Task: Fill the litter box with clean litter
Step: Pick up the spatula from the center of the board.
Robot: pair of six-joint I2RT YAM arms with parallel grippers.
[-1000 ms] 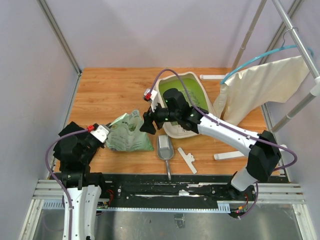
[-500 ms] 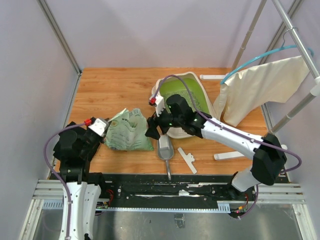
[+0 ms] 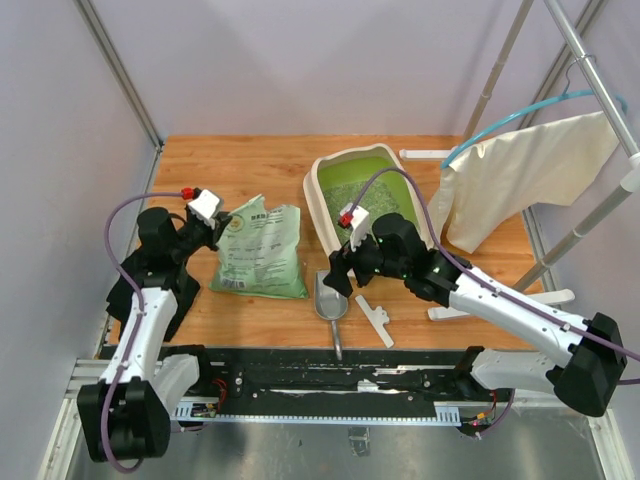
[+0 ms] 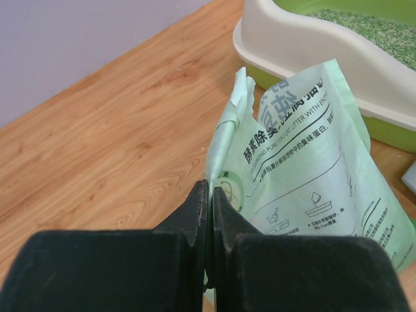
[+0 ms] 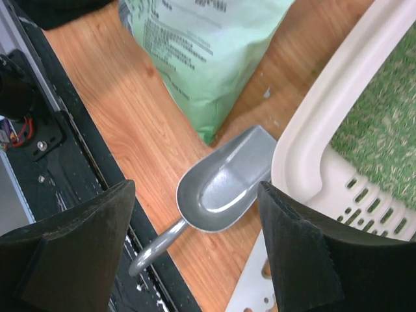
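Right wrist shows right gripper point(image 5: 195, 192) spread wide, holding nothing; left gripper point(image 4: 208, 195) closed at the bag point(image 4: 305, 175); clean litter point(image 5: 383, 123) looks loose, so grasp the scoop point(image 5: 221, 185) by its handle

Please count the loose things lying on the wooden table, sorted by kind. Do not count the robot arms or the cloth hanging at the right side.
litter box: 1
litter bag: 1
metal scoop: 1
white plastic pieces: 3
black thing: 1
Total: 7
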